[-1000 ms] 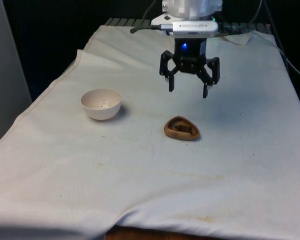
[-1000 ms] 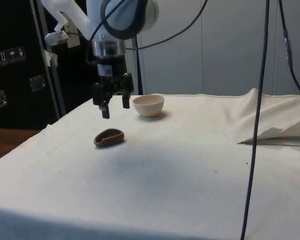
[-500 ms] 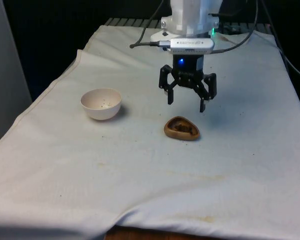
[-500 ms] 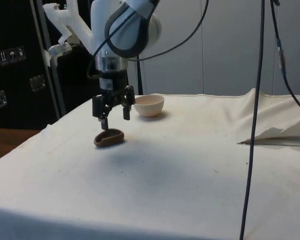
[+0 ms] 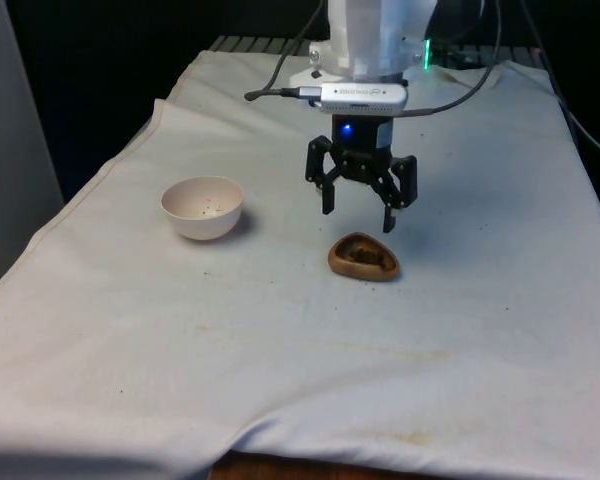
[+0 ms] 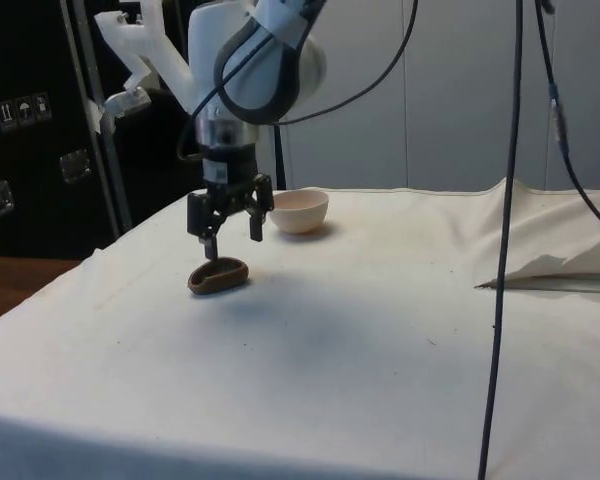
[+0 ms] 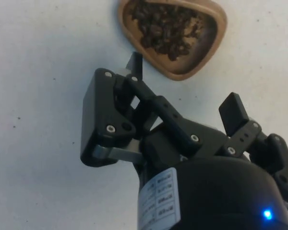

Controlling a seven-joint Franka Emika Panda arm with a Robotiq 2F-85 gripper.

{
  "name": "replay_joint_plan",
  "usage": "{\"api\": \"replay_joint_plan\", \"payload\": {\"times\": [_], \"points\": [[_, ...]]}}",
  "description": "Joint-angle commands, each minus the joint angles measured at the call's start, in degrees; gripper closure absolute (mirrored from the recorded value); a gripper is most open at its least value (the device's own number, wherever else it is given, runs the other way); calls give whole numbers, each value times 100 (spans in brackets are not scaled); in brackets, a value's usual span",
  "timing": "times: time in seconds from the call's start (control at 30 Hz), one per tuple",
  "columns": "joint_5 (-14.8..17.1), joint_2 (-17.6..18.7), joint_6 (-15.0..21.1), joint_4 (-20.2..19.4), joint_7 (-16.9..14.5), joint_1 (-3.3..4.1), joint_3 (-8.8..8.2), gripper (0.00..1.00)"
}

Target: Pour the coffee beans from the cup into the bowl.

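Note:
A shallow brown wooden cup (image 5: 363, 257) (image 6: 218, 275) lies on the white cloth, and coffee beans fill its hollow (image 7: 172, 33). To the front view's left of it stands a white bowl (image 5: 202, 207) (image 6: 298, 211) with a few dark specks inside. My gripper (image 5: 358, 215) (image 6: 232, 238) (image 7: 185, 81) hangs open a short way above the cup, just behind it on the robot's side, with nothing between its fingers.
The cloth (image 5: 280, 340) is rumpled into a raised fold (image 6: 550, 262) at the side view's right. A black cable (image 6: 507, 230) hangs down in front of the side camera. Faint brown stains mark the cloth near the front edge (image 5: 410, 435).
My gripper has come down and shifted towards the front view's left, from well above the table to just over the cup. It stays open. Cup and bowl have not moved.

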Motion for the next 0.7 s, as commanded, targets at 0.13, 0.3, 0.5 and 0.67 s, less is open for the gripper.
{"api": "replay_joint_plan", "payload": {"times": [0.13,0.3,0.5,0.67], "points": [[-52,29,-34,40,97,34,-166,0],[-63,57,-11,34,149,57,-218,0],[-115,126,6,74,298,80,-292,0],[-218,160,-23,138,493,103,-344,0]]}}
